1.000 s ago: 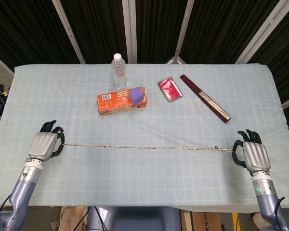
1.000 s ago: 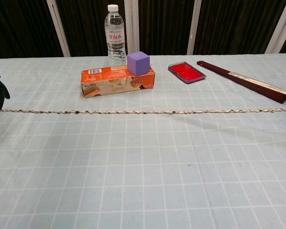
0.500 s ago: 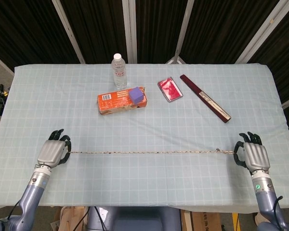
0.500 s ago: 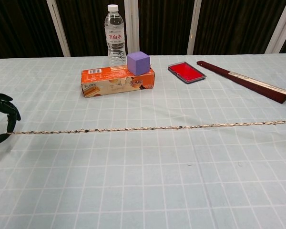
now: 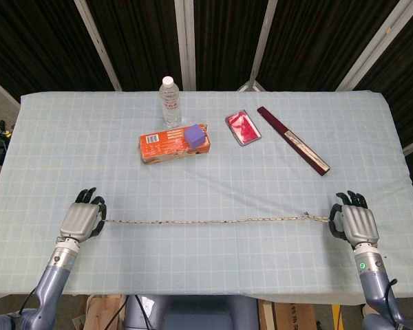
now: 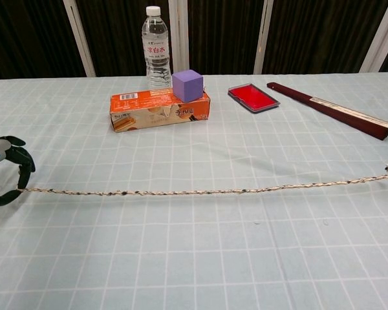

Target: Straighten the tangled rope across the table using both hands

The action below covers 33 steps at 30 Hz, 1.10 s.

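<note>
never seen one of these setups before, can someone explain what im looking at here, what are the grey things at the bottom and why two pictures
The grey things are two robot hands on jointed arms: the left hand and the right hand. Someone steers them remotely. Both pictures show the same moment. The head view looks down from above; the chest view looks level across the table, where only the left hand's dark fingers show at the edge. Stretched between the hands lies a rope, nearly straight. The left hand pinches one end; the right hand sits at the other end, but its grip is hard to make out. Behind lie a water bottle, an orange box with a purple cube on it, a red tin and a long dark red case.
</note>
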Available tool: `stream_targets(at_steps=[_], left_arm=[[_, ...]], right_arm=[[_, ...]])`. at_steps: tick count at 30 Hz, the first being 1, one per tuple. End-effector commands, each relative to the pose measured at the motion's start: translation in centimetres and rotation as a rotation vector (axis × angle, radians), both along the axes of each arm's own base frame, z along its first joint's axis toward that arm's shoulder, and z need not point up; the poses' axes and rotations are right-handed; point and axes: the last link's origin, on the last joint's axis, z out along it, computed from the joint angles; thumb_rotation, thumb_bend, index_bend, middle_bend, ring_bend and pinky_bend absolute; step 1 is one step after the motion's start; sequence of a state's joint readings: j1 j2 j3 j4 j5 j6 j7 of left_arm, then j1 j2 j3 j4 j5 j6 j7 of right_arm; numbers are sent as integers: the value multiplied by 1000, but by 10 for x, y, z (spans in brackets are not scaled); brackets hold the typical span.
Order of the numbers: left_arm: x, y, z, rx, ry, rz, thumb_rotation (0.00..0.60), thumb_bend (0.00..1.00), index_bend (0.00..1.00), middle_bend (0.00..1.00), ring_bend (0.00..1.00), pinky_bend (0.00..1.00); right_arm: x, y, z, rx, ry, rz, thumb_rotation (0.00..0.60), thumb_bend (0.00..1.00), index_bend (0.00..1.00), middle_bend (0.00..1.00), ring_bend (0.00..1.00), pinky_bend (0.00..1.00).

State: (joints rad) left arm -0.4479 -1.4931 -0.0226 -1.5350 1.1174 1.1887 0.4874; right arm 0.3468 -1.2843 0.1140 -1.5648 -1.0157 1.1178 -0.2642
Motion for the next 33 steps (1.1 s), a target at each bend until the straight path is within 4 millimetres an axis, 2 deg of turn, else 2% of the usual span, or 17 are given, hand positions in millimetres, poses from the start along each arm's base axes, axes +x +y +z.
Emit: stream_targets(at_steps=[1,5,8,10,13,16,23,25,27,33], left_arm=[[1,1,-2,-5,7,-1,600,577,660,271,63,82],[0,1,-2,-7,13,6,600,559,629,253,63,71],[-1,0,-2,-14,15,13,600,496,561,233,60,55],[-2,0,-1,-18,12,17,600,438,512,218,56,44],[-2,0,1,-22,12,20,600,402,471,206,54,41],[-1,0,4,-24,5,27,600,384,452,198,55,40],[2,-1,8,-19,-22,30,600,365,409,183,54,32],[3,-2,11,-15,-35,28,600,336,383,173,53,25],[5,-2,15,-5,-55,27,600,304,348,163,52,19],[10,-8,38,50,-149,34,600,194,190,93,18,1]], right_arm=[[0,-1,-1,-1,-1,-2,600,515,726,185,0,0],[-1,-2,0,-5,-3,-9,600,515,711,185,0,0],[-3,-1,1,-3,-7,-18,600,515,654,185,0,0],[-3,-1,2,2,-8,-21,600,515,593,182,0,0],[-3,1,2,17,-3,-21,600,515,412,139,0,0],[-3,4,1,47,6,-34,600,515,287,97,0,0],[0,5,7,41,-10,-42,600,515,115,54,0,0],[1,6,10,33,-19,-41,600,514,33,36,0,0],[3,7,14,20,-30,-39,600,515,2,28,0,0],[10,14,34,-39,-73,-12,600,521,0,2,0,0]])
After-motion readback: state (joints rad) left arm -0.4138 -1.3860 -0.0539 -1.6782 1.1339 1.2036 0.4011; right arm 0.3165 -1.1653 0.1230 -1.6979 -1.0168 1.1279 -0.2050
